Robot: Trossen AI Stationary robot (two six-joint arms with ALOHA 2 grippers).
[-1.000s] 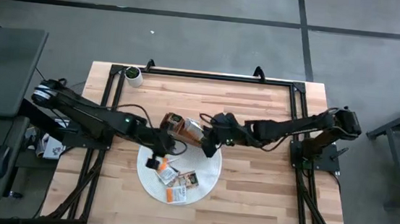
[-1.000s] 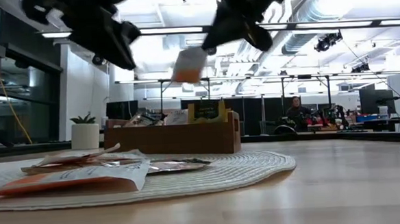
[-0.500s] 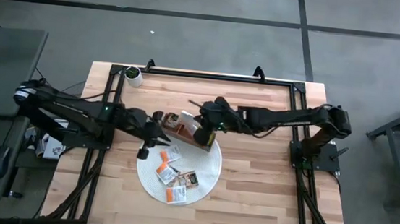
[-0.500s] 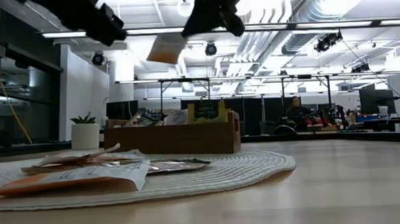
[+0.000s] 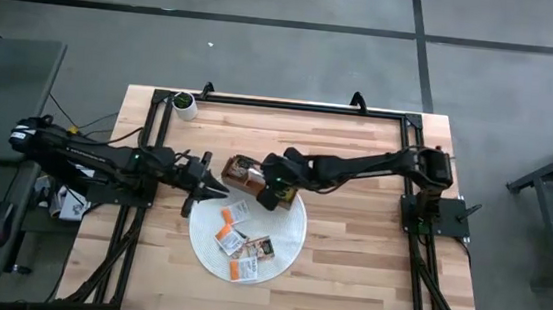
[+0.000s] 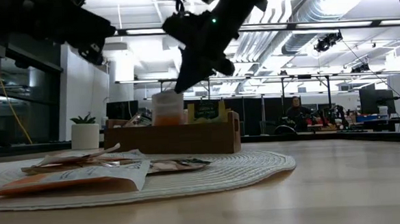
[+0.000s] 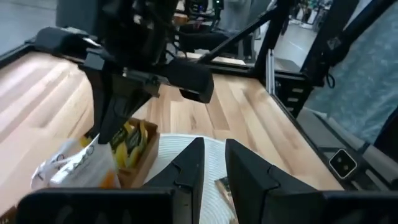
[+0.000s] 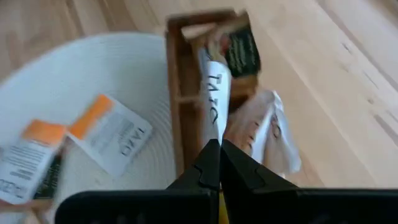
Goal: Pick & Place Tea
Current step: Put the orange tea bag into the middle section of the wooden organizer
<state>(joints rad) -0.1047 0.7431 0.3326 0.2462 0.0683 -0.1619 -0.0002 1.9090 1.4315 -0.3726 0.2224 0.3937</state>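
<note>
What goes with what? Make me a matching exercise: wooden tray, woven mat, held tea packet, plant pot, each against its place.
1. brown wooden tray
2. round white woven mat
3. white-and-orange tea packet
4. small white plant pot

a. far left corner of the table
b. in the shut right gripper, over the tray
c. under loose packets
d. at the mat's far edge

Pairs: 1-d, 2-c, 3-b, 4-a

Pale wooden table (image 5: 347, 272), round white woven mat (image 5: 289, 238), wooden tray (image 5: 239, 174), small white cup (image 5: 184, 105)

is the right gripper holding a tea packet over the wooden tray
Yes, the right gripper is shut on a white tea packet that hangs over the wooden tray.
</note>
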